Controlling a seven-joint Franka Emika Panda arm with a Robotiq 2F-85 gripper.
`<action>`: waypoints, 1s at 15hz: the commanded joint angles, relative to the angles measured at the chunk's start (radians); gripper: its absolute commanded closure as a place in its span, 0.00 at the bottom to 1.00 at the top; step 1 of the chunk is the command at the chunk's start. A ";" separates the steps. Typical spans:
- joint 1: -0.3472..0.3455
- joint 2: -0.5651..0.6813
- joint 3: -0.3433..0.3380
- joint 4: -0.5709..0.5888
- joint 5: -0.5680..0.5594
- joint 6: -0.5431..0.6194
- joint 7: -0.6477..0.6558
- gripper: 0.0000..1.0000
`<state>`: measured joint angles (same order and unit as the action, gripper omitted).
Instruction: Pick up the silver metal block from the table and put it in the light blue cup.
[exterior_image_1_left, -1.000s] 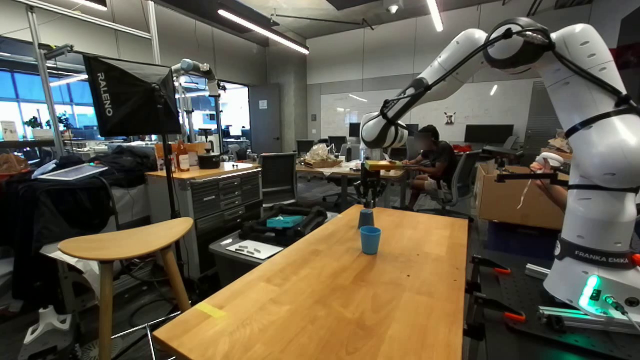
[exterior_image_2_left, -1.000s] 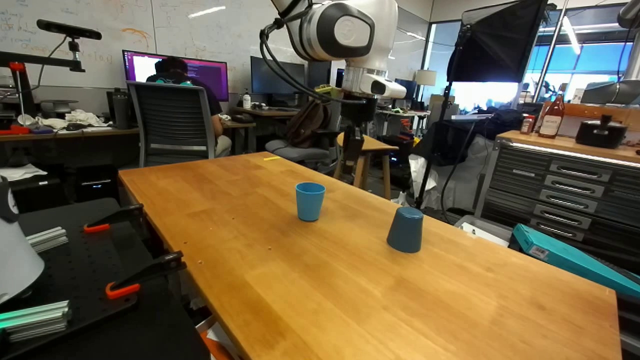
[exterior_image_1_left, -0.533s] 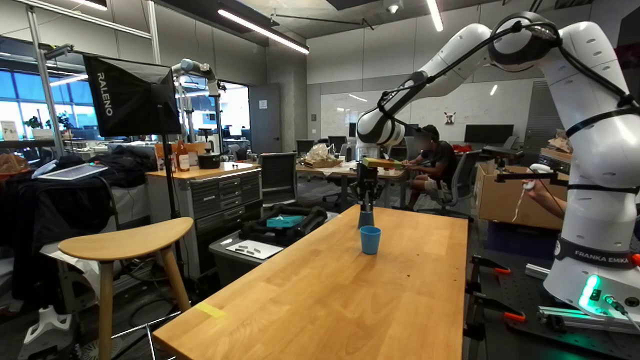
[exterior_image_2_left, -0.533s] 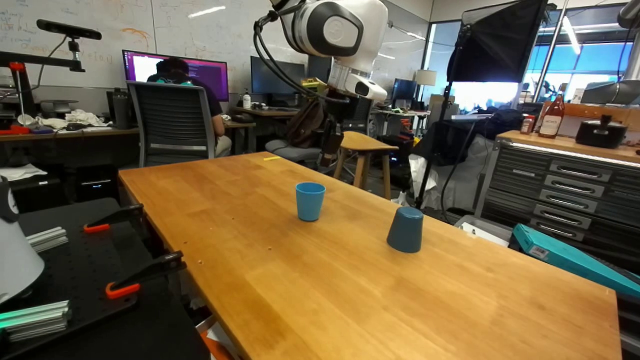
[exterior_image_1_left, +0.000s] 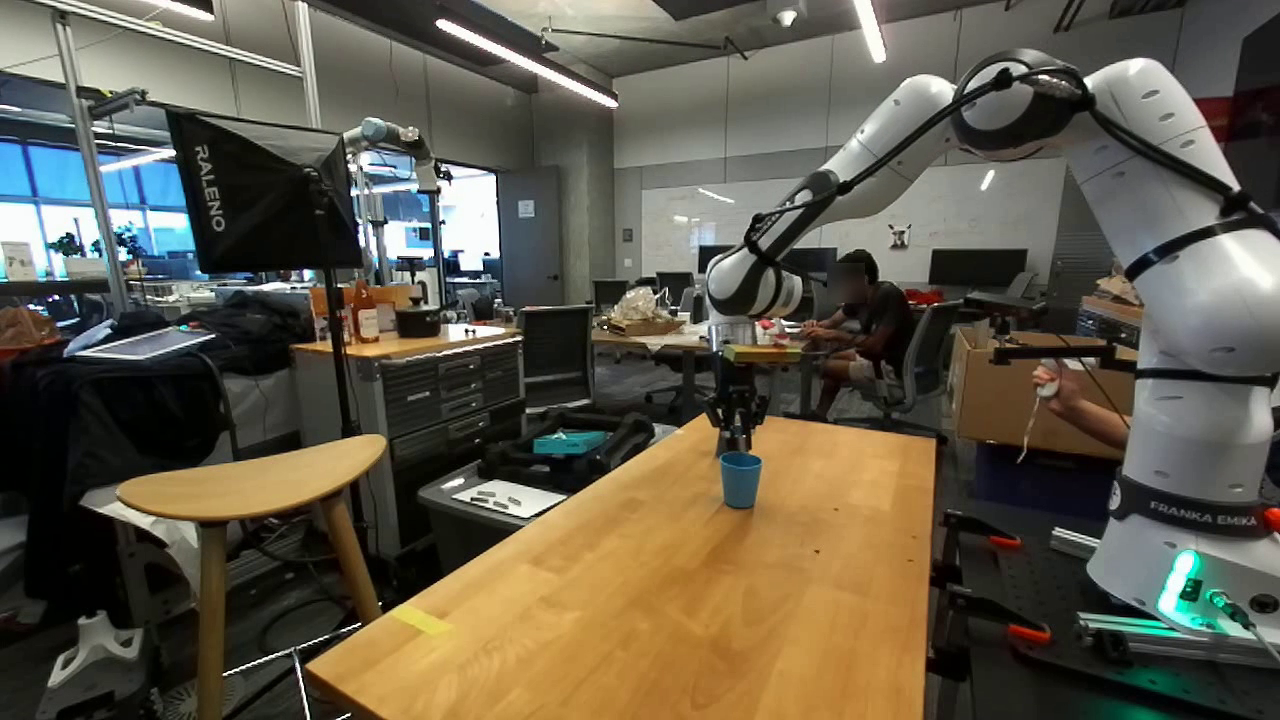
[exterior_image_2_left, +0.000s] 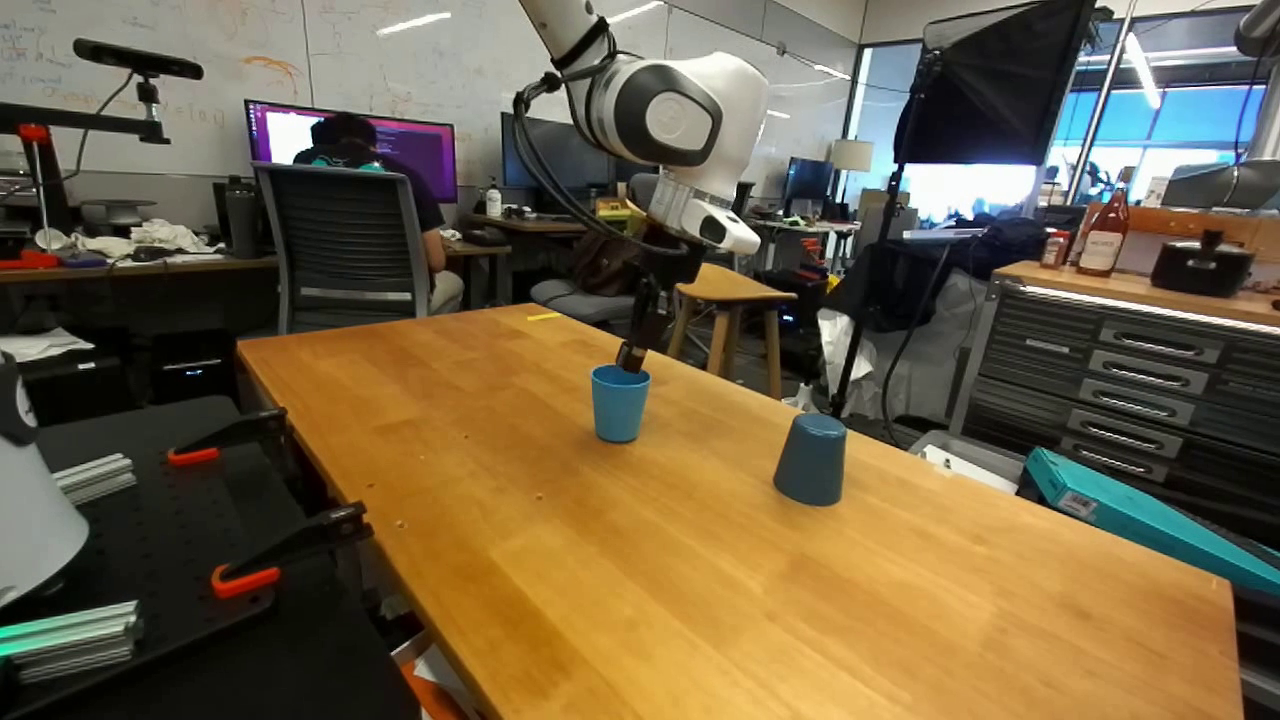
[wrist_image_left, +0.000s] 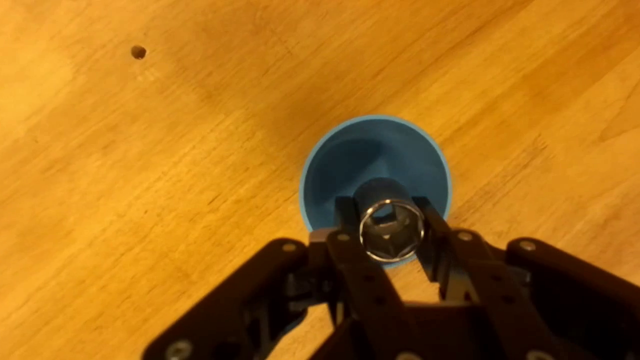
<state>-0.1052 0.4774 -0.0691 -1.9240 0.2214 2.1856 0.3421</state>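
In an exterior view the hand (exterior_image_2_left: 631, 358) is seen tilted, its tips overlapping the mouth of the light blue cup (exterior_image_2_left: 619, 410). The metal block (wrist_image_left: 392, 239) is clasped between the two dark fingers (wrist_image_left: 346, 215), which are set narrow against its sides. A hollow round form with a bright ring at the near end is shown in the wrist view (the inner wall appears faceted). There the block is viewed against the cup's mouth, off-centre toward the hand's side; whether its lower end is sunk below the rim cannot be told. The cup is stood upright on the wooden desk (exterior_image_2_left: 560, 560). A darker cup (exterior_image_2_left: 811, 465) is placed upside down on the same desk, near the long edge and well apart from the light blue one. In an exterior view a strip of yellow tape (exterior_image_1_left: 423, 620) is noted at the desk's edge, and a wooden stool (exterior_image_1_left: 250, 482) is found just beside.
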 joint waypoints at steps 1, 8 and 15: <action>0.004 0.057 -0.007 0.069 0.016 -0.030 -0.004 0.83; 0.007 0.086 -0.011 0.094 0.006 -0.030 -0.004 0.70; -0.022 0.020 -0.009 0.097 0.027 -0.091 -0.033 0.95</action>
<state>-0.1127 0.5405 -0.0734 -1.8398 0.2214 2.1580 0.3417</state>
